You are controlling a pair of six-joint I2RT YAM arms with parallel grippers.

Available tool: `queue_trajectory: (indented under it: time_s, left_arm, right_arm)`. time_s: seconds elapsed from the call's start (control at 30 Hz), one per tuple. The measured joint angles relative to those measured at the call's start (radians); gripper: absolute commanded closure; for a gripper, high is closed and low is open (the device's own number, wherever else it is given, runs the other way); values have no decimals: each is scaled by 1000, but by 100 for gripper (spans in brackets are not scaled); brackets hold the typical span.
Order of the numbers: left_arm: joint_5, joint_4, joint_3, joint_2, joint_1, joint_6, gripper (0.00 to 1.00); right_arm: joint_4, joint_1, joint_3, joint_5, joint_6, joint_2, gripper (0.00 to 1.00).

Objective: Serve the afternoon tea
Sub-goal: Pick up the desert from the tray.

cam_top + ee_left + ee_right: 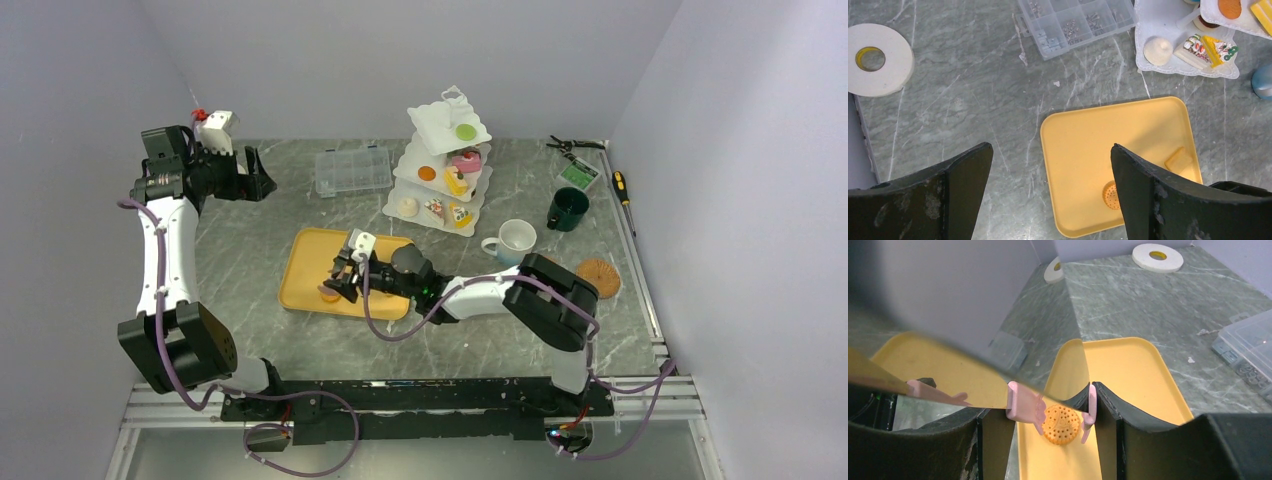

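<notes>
My right gripper point(341, 279) point(1045, 402) is part open, holding the pink tongs point(1024, 402) low over the yellow tray point(305, 255). The tong tips straddle a round orange biscuit point(1061, 424) point(327, 294) lying on the tray; I cannot tell whether they squeeze it. A rectangular yellow biscuit point(1179, 160) lies on the tray too. The white three-tier stand point(440, 170) holds several pastries at the back. A white mug point(515, 240), a dark-green mug point(568, 208) and a cork coaster point(598, 278) sit to the right. My left gripper point(262, 172) point(1050, 150) hangs open and empty high at the far left.
A clear compartment box point(352, 170) lies behind the tray. A white tape roll point(878, 59) sits at the table's left edge. Pliers point(575, 145), a green card point(578, 175) and a screwdriver point(622, 185) lie at the back right. Walls close three sides.
</notes>
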Motion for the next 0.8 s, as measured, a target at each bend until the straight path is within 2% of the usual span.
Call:
queue_trajectory:
  time_s: [0.8]
  left_arm:
    - [6,3,0,0,0,19,6]
  right_arm:
    - [37,13,42,34,43,109,36]
